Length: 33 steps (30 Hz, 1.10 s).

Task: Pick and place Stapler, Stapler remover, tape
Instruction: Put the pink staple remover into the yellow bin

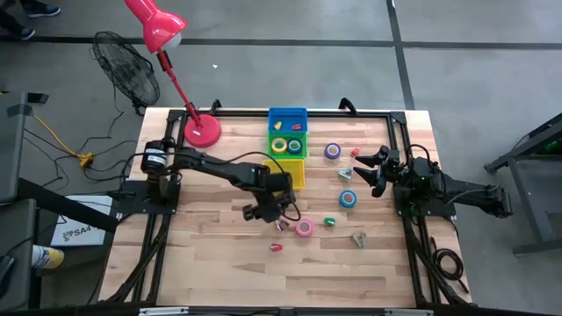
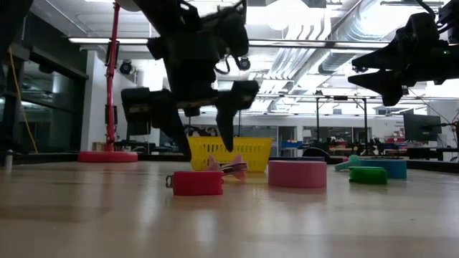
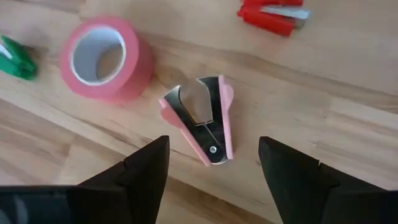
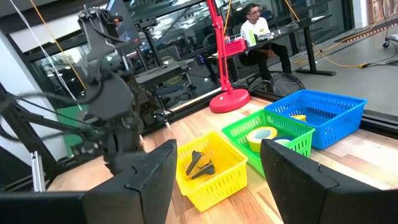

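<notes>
On the wooden table [image 1: 219,263], a red desk lamp [image 1: 200,130] stands at the far left corner. To its right, at the far edge, three small baskets sit in a row running toward the middle: a blue basket [image 1: 287,118] farthest back, a green basket [image 1: 287,144] holding a yellow and a teal tape roll [image 1: 280,146], and a yellow basket [image 4: 211,167] with a dark stapler remover [image 4: 200,163] lying in it.

The left claw [image 1: 270,213] hangs low over the middle of the table, released, its two fingers spread with nothing between them. Right below it a pink stapler remover [image 3: 203,119] lies flat on the wood, its metal jaws showing, untouched by either finger. Just beside it rests a pink tape roll [image 3: 104,60], upright on its flat side with the open centre up. A small red stapler [image 1: 276,247] lies nearer the front edge, and a small green stapler [image 1: 330,222] sits just right of the pink roll.

Further right, a purple tape roll [image 1: 333,151] lies near the baskets and a blue tape roll [image 1: 349,199] nearer the middle; a teal piece [image 1: 346,174] sits between them, and an olive stapler remover [image 1: 359,237] lies toward the front.

The right claw [image 1: 369,171] is raised above the right side of the table, released and empty, well apart from everything on the wood.
</notes>
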Each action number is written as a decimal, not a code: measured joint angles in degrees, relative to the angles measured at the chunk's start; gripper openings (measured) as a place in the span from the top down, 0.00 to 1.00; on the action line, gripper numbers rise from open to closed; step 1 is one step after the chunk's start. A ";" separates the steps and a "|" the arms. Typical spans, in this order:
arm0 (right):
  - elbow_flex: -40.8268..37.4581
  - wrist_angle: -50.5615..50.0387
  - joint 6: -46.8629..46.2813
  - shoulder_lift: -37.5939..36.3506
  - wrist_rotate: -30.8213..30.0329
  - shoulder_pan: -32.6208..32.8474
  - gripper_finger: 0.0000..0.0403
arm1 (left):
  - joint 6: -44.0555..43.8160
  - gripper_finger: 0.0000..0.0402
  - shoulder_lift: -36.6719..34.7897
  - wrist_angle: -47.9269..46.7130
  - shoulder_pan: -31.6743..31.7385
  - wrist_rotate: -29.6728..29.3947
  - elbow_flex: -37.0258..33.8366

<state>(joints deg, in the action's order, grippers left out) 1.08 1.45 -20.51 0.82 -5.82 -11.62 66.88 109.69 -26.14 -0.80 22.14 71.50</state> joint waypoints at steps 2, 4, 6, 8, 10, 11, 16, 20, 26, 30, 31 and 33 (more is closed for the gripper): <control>0.00 0.00 0.00 0.00 0.01 0.02 0.45 | -1.30 0.39 0.91 -0.63 0.03 0.05 -0.13; 0.00 0.00 0.00 0.00 0.02 0.02 0.45 | -2.59 0.39 1.90 0.58 0.02 0.47 -0.04; 0.01 -0.06 0.00 0.01 0.00 0.01 0.45 | -4.17 0.39 2.46 0.47 0.02 0.96 -0.09; 0.00 -0.04 0.00 -0.04 0.04 0.01 0.45 | -6.12 0.39 2.83 2.38 0.02 0.98 -0.07; 0.00 -0.02 0.00 0.09 -0.02 0.01 0.45 | -7.26 0.39 2.84 2.53 0.02 0.94 -0.07; 0.00 -0.02 0.00 0.15 0.00 0.02 0.45 | -7.44 0.39 2.84 2.67 0.02 0.95 -0.07; 0.02 -0.04 0.00 0.28 0.02 0.02 0.45 | -9.14 0.40 2.84 2.44 0.04 3.73 -0.07; 0.00 -0.04 0.00 0.28 0.00 0.00 0.45 | -10.63 0.43 3.66 3.05 0.02 4.50 0.03; 0.00 -0.04 0.00 0.31 0.02 0.02 0.45 | -14.11 0.49 5.17 4.50 0.09 4.82 0.02; 0.02 -0.02 0.01 0.32 -0.01 0.02 0.45 | -16.26 0.53 5.66 5.83 0.17 5.18 0.02; 0.00 -0.03 0.01 0.33 -0.03 0.00 0.45 | -16.42 0.55 5.66 6.01 0.30 5.60 0.02; 0.00 -0.03 0.00 0.33 0.03 0.02 0.45 | -16.43 0.58 5.77 6.32 0.44 6.17 0.02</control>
<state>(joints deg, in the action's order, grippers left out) 1.08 1.43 -20.51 1.15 -5.80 -11.60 50.46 115.46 -19.82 -0.36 28.31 71.53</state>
